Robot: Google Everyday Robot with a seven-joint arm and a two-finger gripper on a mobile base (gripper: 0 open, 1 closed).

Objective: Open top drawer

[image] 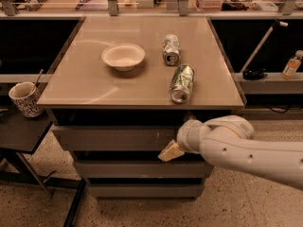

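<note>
Cream-coloured plastic marks the gripper [169, 152], which sits at the face of the top drawer [111, 138], right of centre in the frame. That looks like the place to pull from. The panel has no handle, so I judge the pull should come from its top edge, straight toward the bottom of the frame and level, without slewing the wide face to one side. A slow draw would also spare the loose things above any jolt.

The gripper is spread open. It appears to straddle the top edge of the drawer face and holds nothing that I can see. Behind it the white arm [236, 148] runs off to the lower right.

The top drawer is the widest grey panel, just under the tan tabletop [71, 86]. It seems to stand slightly forward of the narrower drawer face [137, 169] below.

On the tabletop a green can [182, 82] lies on its side near the front edge. A second can [171, 49] lies further back, and a white bowl [123, 56] sits to their left. A patterned cup [23, 99] stands at the left edge of the frame.
</note>
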